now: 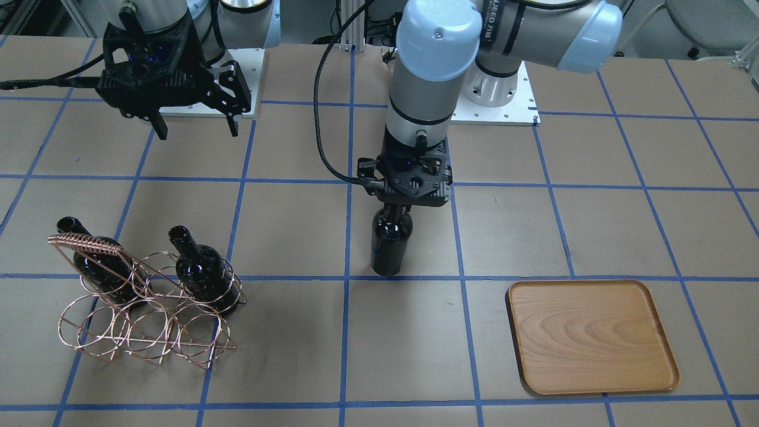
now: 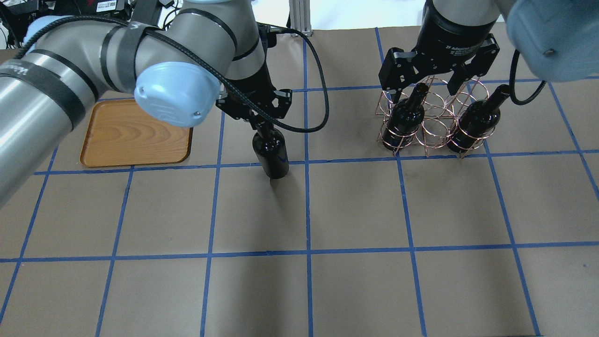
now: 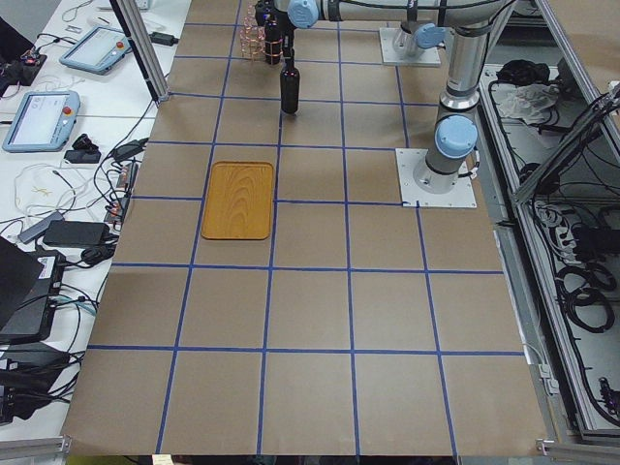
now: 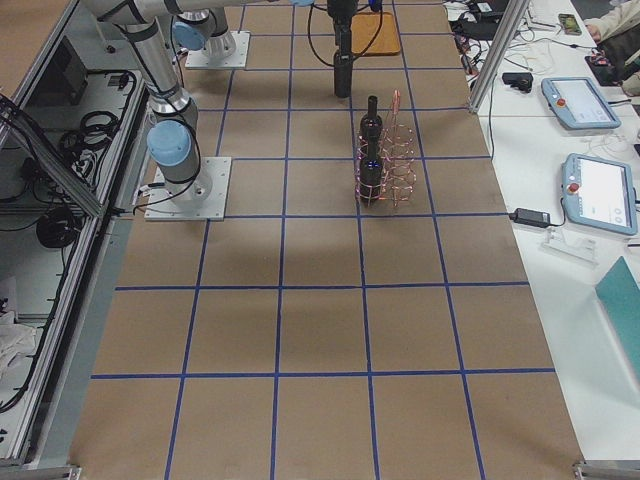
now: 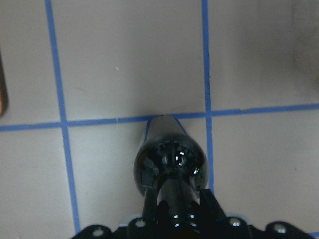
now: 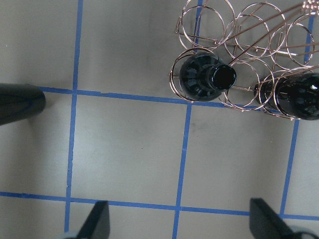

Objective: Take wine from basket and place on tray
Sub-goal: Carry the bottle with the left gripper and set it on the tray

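My left gripper is shut on the neck of a near-black wine bottle and holds it upright at mid-table, its base at or just above the paper. The wrist view shows the bottle's shoulder under the gripper. The copper wire basket holds two more bottles, one by the handle and one beside it. My right gripper is open and empty, raised behind the basket. The wooden tray lies bare.
Brown paper with a blue tape grid covers the table. The two arm bases stand at the robot's edge. In the right wrist view the basket lies ahead of the open fingers, with the held bottle's base at left.
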Tool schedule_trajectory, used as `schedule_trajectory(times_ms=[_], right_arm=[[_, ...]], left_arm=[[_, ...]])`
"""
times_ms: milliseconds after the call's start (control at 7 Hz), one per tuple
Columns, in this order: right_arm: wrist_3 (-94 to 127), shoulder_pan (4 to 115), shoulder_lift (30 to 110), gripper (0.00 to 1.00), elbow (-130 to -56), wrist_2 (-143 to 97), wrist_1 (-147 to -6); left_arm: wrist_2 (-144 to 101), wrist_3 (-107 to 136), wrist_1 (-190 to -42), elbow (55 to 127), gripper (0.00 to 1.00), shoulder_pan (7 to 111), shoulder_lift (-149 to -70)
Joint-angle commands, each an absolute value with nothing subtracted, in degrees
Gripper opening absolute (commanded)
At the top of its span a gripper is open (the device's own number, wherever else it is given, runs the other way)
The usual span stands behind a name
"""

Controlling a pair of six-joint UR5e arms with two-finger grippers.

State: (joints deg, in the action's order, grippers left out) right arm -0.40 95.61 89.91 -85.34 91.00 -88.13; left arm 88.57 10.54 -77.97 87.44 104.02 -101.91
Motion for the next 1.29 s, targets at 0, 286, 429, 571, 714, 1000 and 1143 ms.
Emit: schedule_trajectory(times_ms=[0, 286, 429, 571, 714, 1000, 1143], right_arm=[[-0.44, 95.63, 89.91, 1.00, -85.34, 91.14, -88.07], [-0.70, 95.45, 89.83, 1.00, -85.34, 91.49, -88.24], [-0.36, 95.54, 89.82, 1.00, -85.34, 91.32, -88.24], [-0.53, 95.54, 89.82, 1.00, -85.34, 91.41, -88.16], [-0.09, 95.54, 89.91, 1.00, -85.34, 91.23, -88.15], [-0.70, 95.45, 90.26, 1.00, -85.34, 91.67, -88.07], [-0.62, 95.45, 90.26, 1.00, -85.34, 91.67, -88.24]], left_arm=[[89.65, -2.74, -78.22, 84.56, 0.00, 93.40, -101.60], [91.05, -16.44, -77.87, 84.55, 0.00, 81.27, -102.04], [90.62, -20.26, -77.52, 84.46, 0.00, 75.73, -102.48], [89.48, -20.82, -74.47, 84.38, 0.00, 71.93, -103.09], [88.52, -20.83, -74.27, 84.46, 0.00, 70.94, -103.27], [88.86, -21.09, -73.30, 85.16, 0.00, 70.66, -104.15], [88.86, -22.92, -72.00, 85.51, 0.01, 70.32, -104.50]])
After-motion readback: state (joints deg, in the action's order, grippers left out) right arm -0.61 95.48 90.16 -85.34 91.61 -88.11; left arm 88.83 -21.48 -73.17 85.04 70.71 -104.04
